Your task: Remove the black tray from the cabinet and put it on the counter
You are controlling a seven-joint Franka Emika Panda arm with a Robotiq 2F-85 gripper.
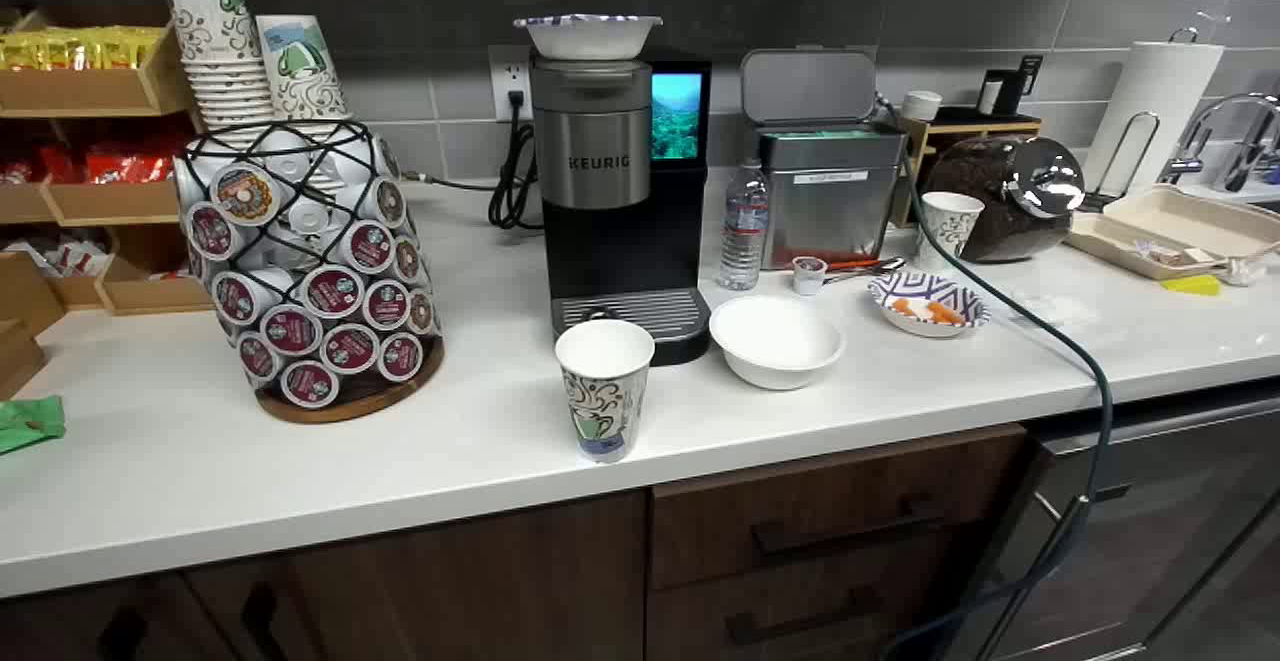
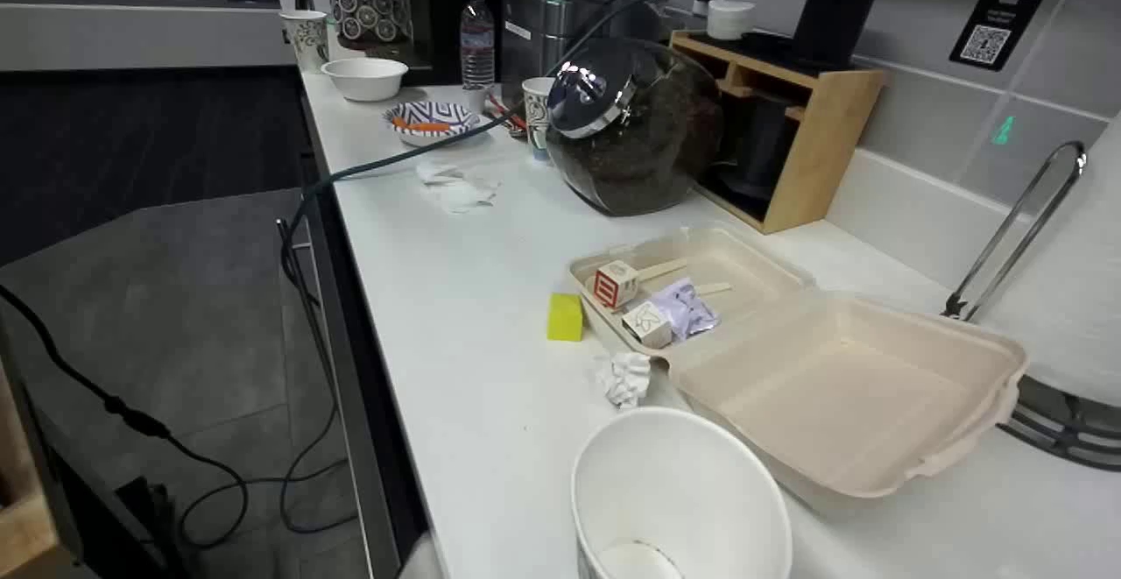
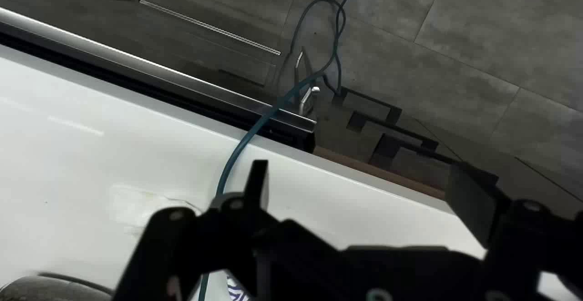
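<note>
- Wrist view: pincer (image 3: pixel 360 196), lower right, gapes wide, holding nothing.
- First find the black tray; no view surely shows it.
- Carry it level past the cable (image 3: pixel 259 124) onto the table (image 3: pixel 150 155).

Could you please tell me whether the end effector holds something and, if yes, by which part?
Nothing is held: in the wrist view, the end effector is open, and the counter shows through its empty gap.
</note>
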